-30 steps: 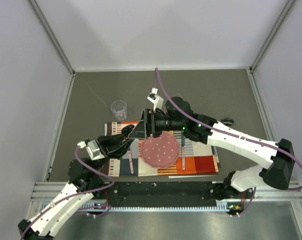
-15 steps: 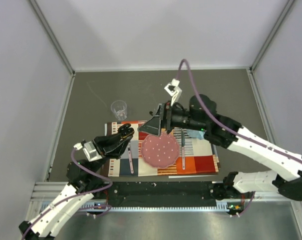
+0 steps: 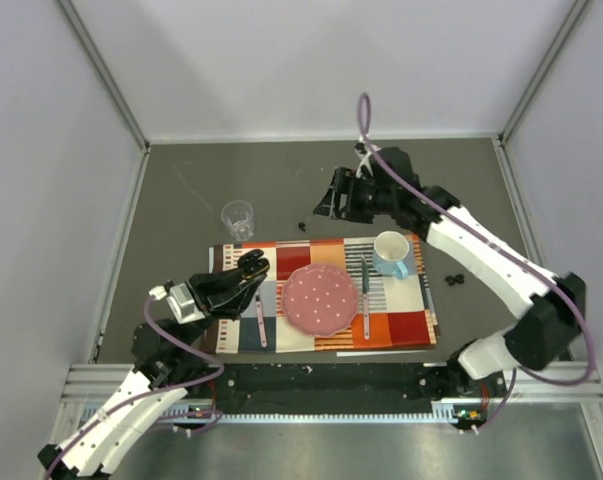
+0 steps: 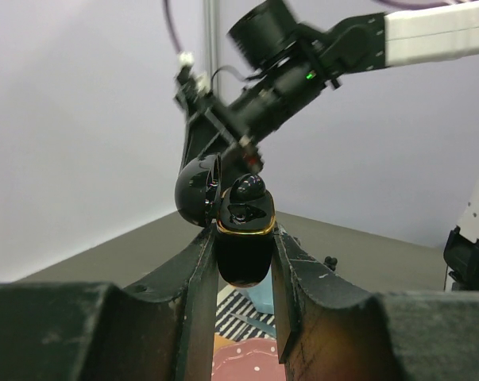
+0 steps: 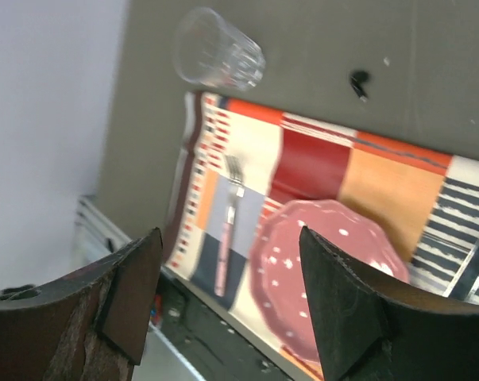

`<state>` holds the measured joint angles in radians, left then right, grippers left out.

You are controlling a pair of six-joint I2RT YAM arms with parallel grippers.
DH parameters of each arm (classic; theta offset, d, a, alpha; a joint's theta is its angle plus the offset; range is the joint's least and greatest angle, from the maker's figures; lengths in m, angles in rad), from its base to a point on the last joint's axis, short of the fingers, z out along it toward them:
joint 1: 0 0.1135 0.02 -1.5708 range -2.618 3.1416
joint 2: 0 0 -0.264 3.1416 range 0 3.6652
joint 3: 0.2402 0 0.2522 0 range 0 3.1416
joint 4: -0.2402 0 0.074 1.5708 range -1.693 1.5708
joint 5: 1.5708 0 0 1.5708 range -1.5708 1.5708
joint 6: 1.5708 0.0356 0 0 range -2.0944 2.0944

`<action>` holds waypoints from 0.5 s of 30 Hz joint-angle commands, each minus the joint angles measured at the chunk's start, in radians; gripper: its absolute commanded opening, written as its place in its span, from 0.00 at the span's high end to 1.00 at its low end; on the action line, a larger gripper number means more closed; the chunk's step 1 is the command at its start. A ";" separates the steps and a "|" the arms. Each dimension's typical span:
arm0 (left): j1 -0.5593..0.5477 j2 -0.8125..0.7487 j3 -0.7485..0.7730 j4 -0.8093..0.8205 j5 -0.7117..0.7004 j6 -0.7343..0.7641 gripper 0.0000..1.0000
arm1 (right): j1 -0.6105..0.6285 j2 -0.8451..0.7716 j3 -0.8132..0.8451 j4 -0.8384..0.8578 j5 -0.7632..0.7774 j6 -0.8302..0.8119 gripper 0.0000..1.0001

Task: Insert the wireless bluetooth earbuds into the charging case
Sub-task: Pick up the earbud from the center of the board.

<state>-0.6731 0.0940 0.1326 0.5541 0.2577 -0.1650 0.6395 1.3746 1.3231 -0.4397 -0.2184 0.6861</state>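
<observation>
We see the left gripper (image 4: 243, 234) clamped on the charging case (image 4: 244, 255), lid open, one earbud (image 4: 248, 189) seated inside. The right gripper (image 5: 229, 238) is spread wide and holds nothing. The other earbud (image 5: 358, 79) lies on the table (image 3: 181, 200) just past the placemat (image 3: 401, 325).

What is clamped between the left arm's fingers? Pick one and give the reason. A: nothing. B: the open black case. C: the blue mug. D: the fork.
B: the left wrist view shows the case, lid swung open and an earbud showing at its top, pinched between the left fingers.
</observation>
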 commanded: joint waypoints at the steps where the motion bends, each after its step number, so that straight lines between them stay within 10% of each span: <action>1: 0.001 -0.011 0.064 -0.019 0.034 0.021 1.00 | -0.003 0.105 0.140 -0.165 0.009 -0.170 0.30; 15: 0.000 -0.031 0.125 -0.105 0.060 0.050 1.00 | -0.001 0.644 0.521 -0.303 0.117 -0.368 0.35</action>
<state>-0.6731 0.0864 0.2012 0.4698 0.2985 -0.1379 0.6384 1.9499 1.7367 -0.6853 -0.1192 0.3897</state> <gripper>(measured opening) 0.334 0.655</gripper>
